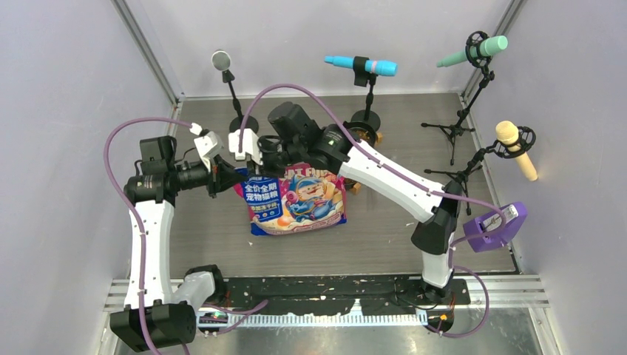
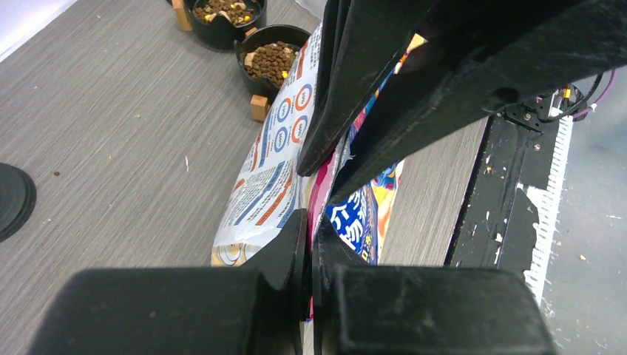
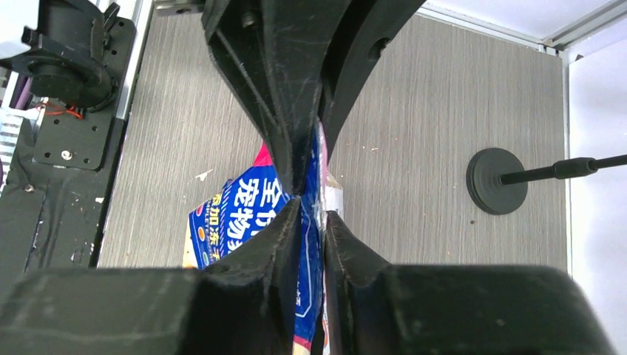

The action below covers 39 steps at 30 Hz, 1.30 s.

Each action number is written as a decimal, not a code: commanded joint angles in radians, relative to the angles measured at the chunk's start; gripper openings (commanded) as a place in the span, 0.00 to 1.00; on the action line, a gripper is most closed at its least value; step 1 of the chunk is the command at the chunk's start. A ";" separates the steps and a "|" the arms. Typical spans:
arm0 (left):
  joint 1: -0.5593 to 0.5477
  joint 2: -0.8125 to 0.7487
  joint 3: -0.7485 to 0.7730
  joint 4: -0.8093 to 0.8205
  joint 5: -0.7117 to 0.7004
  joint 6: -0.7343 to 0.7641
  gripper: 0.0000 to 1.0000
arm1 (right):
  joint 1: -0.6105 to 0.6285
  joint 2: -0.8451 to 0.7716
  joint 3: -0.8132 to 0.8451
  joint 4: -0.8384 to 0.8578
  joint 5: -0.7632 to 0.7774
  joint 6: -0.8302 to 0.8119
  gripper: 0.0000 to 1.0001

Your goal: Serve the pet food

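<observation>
Kibble is what we are to serve. Some already lies in two black bowls just beyond the bag, and the rest we judge to be inside the bag, unseen. The bag sits mid-bench between the two arms, printed face towards the overhead camera. Its top edge is raised and its lower end appears to rest on the bench. The left hand is clamped on the bag's upper edge at one corner, fingers pressed together with only film between them. The right hand pinches the same edge a little further along, just beside the left. We expect the glossy film to be slippery and soft, so it should crumple rather than hold its shape. The pellets inside will shift and pull the bag downward once it is tilted. The flat top seam is the sensible place to hold, with a firm pinch from both sides, since the rounded belly offers nothing to grip. The bench is grey wood-grain, flat and lightly scattered with crumbs, with a scuffed black strip along the near edge. Pale walls close the space in, and microphones on stands line the back and right side.
</observation>
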 commanded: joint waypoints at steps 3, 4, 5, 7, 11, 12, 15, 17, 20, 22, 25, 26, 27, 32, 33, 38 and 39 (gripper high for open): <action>-0.010 -0.004 0.007 -0.024 0.010 0.002 0.00 | 0.011 0.033 0.108 -0.055 0.070 -0.027 0.09; -0.010 -0.003 0.009 -0.021 0.003 0.000 0.00 | 0.012 0.031 0.101 -0.055 0.090 -0.032 0.07; -0.010 -0.003 0.010 -0.018 -0.002 -0.004 0.00 | 0.012 0.026 0.095 -0.056 0.100 -0.041 0.06; -0.010 0.001 0.010 0.000 -0.024 -0.029 0.00 | 0.012 0.014 0.073 -0.055 0.133 -0.061 0.05; -0.010 0.005 0.007 0.023 -0.058 -0.051 0.00 | 0.012 -0.025 -0.005 -0.054 0.232 -0.125 0.05; -0.010 0.003 0.006 0.023 -0.063 -0.052 0.00 | 0.012 -0.041 -0.035 -0.053 0.245 -0.136 0.05; -0.009 0.003 0.010 0.019 -0.073 -0.049 0.00 | 0.011 -0.077 -0.100 -0.053 0.313 -0.206 0.05; -0.009 0.004 0.014 0.011 -0.071 -0.040 0.00 | 0.011 -0.101 -0.163 -0.033 0.351 -0.240 0.05; -0.005 0.004 0.017 0.010 -0.076 -0.035 0.00 | 0.007 -0.137 -0.226 0.005 0.405 -0.276 0.05; -0.001 0.001 0.019 0.001 -0.076 -0.023 0.00 | 0.001 -0.150 -0.251 0.009 0.433 -0.293 0.05; 0.004 0.000 0.019 0.001 -0.085 -0.023 0.00 | -0.010 -0.179 -0.282 0.010 0.500 -0.309 0.05; 0.005 0.001 0.019 0.002 -0.094 -0.028 0.00 | -0.013 -0.184 -0.287 0.011 0.522 -0.318 0.05; 0.007 -0.001 0.020 -0.002 -0.103 -0.028 0.00 | -0.018 -0.199 -0.302 0.011 0.534 -0.323 0.05; 0.016 -0.004 0.016 0.001 -0.105 -0.033 0.00 | -0.036 -0.277 -0.390 0.065 0.642 -0.392 0.05; 0.017 -0.003 0.015 0.003 -0.105 -0.033 0.00 | -0.044 -0.301 -0.414 0.071 0.648 -0.398 0.05; 0.021 -0.005 0.014 0.015 -0.116 -0.045 0.00 | -0.077 -0.378 -0.496 0.090 0.671 -0.421 0.05; 0.022 -0.005 0.012 0.021 -0.119 -0.050 0.00 | -0.089 -0.400 -0.520 0.091 0.670 -0.423 0.05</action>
